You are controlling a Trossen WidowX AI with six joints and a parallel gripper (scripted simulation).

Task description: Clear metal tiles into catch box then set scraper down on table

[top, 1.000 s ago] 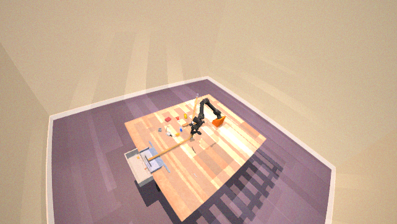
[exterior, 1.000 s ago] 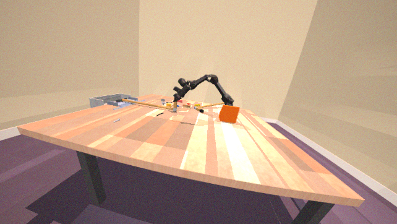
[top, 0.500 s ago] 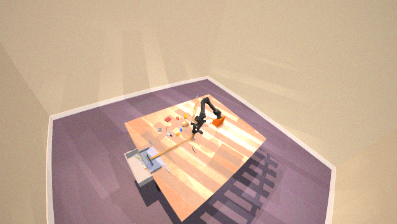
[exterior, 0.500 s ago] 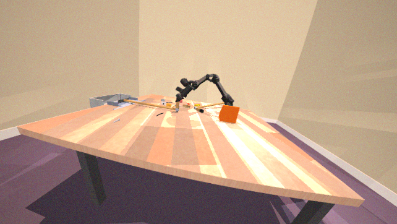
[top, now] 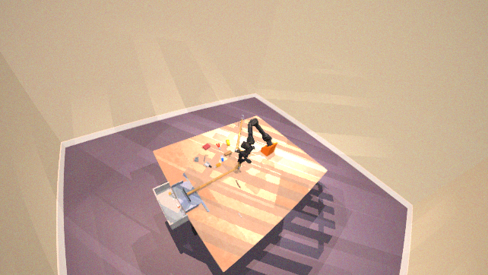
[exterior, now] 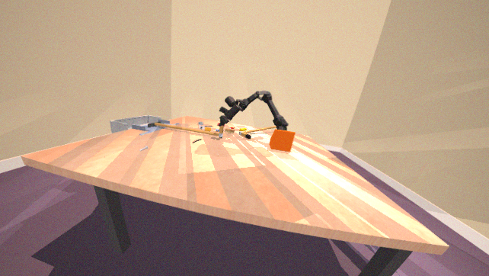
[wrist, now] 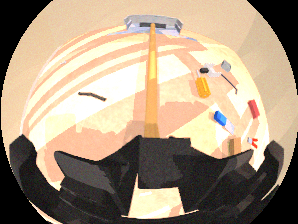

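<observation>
The long scraper [top: 213,180] [exterior: 186,129] [wrist: 152,85] has a straight wooden handle and a dark blade. Its blade end is over the blue-grey steel plate [top: 193,204], near the catch box side. My gripper [top: 239,162] [exterior: 222,124] [wrist: 164,162] is shut on the upright grip at the scraper's near end, low over the table. The grey catch box [top: 167,207] [exterior: 127,124] [wrist: 172,20] is at the table's far edge, beyond the plate. A few small orange and tan pieces show inside it. Whether any tile lies on the plate or behind the blade is too small to tell.
An orange block [top: 269,149] [exterior: 282,141] is by the arm's base. Another wooden-handled tool [top: 240,133] [exterior: 262,129] lies behind the arm. A yellow-handled tool [wrist: 203,87], a blue item [wrist: 219,118] and a red block [wrist: 254,109] lie right of the scraper; a dark bent rod [wrist: 92,95] lies left.
</observation>
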